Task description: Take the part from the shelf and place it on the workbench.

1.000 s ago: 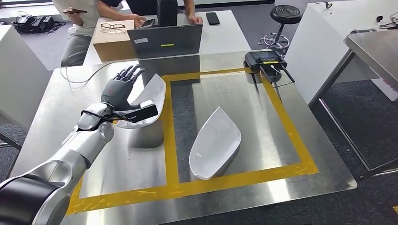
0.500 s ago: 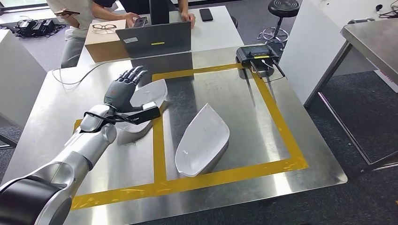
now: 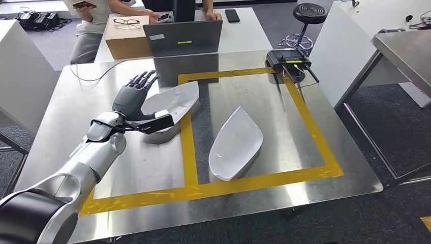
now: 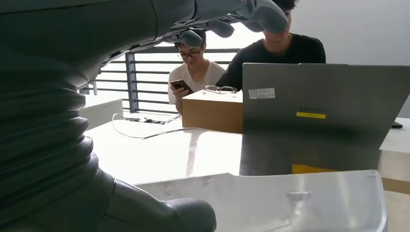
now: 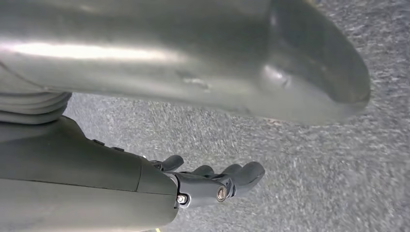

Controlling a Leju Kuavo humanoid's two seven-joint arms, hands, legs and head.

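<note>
Part (image 3: 173,104) lies on the workbench (image 3: 127,162), straddling the yellow tape (image 3: 189,147); left hand (image 3: 133,96) rests at its edge, fingers spread, gripping nothing. Right hand (image 5: 212,181) hangs over the floor, fingers open, holding nothing.

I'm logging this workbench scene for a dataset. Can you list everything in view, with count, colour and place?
White part: 1, white, at the left hand, lying across the yellow tape's left strip.
Second white part: 1, white, inside the tape square.
Yellow tape: 1 square outline, on the steel workbench.
Laptop: 1, grey, far edge.
Cardboard box: 1, brown, glasses on top.
Black device: 1, far right corner.
Stool: 1, black, beyond the bench.
People: 2, seated behind.
Left hand: dark, fingers spread by the part.
Right hand: dark, fingers open, above the floor.
</note>
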